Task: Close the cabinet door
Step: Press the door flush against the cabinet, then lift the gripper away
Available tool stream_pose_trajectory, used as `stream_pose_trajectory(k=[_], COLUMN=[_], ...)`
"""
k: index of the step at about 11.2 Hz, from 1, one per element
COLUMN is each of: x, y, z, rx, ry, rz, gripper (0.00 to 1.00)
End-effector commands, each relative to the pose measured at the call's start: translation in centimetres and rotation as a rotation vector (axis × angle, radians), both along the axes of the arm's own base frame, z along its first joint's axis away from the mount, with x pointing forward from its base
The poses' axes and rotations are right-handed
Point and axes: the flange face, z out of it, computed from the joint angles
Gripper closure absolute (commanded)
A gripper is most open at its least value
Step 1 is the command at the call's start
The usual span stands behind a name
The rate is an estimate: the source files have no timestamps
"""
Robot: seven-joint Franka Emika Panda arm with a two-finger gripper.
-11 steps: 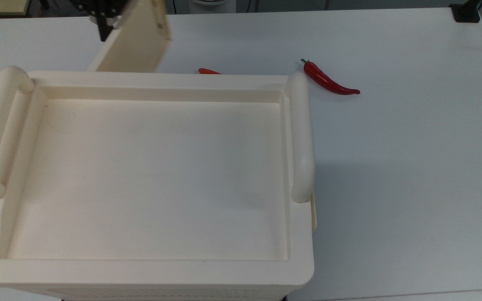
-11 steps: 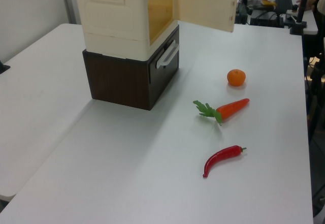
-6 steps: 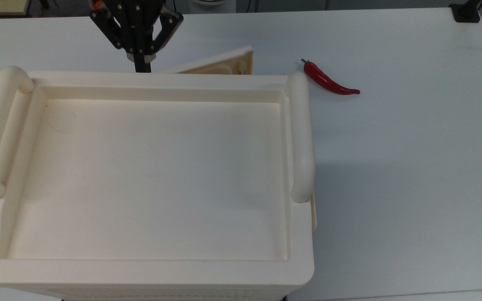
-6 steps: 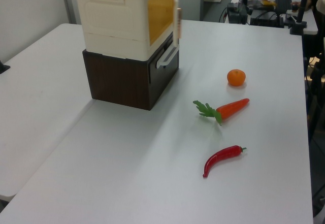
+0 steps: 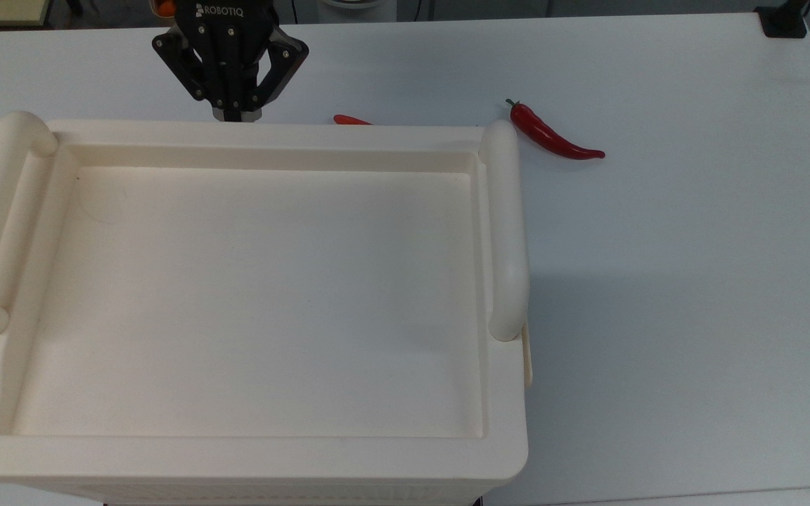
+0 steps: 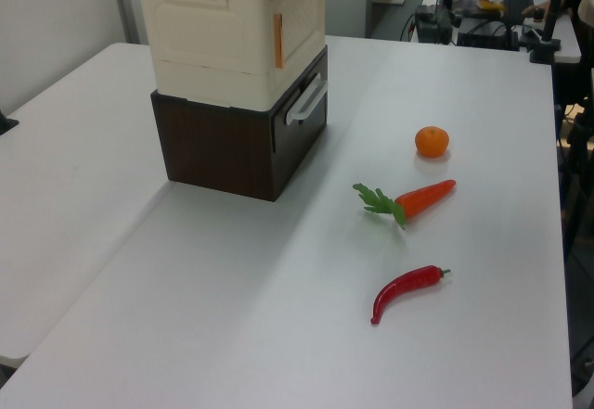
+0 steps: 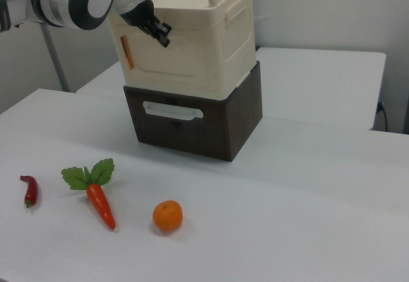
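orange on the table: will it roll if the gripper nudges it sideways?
Likely yes. The orange looks round all over and rests on the smooth white table, so a side push should send it rolling rather than sliding. Nothing touches it; the carrot lies apart, so it probably won't be stopped early. It looks firm, not squashy.

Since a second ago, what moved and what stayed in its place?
The cabinet door swung shut: it stood wide open, then halfway, and now lies flat against the cabinet. The gripper, in the top view, moved right along the cabinet's far edge, pushing rather than gripping. The chili pepper, carrot, orange and dark drawer unit stayed put.
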Motion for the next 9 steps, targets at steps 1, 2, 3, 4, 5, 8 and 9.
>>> stream_pose_trajectory(k=[1,2,3,4,5,8,9], x=[-0.6,-1.0,-1.6,-2.3,-3.3,-6.0,-6.6], y=[0.2,0.1,0.1,0.0,0.6,1.5,1.8], z=[-0.3,-1.2,-1.4,-2.1,-2.6,-3.8,-4.0], rx=[0.0,-0.003,-0.011,-0.049,-0.097,-0.14,-0.164], ry=[0.012,0.038,0.085,0.173,0.268,0.48,0.524], rz=[-0.002,-0.001,0.005,0.021,0.06,0.151,0.175], gripper=[0.97,0.97,0.97,0.97,0.97,0.97,0.97])
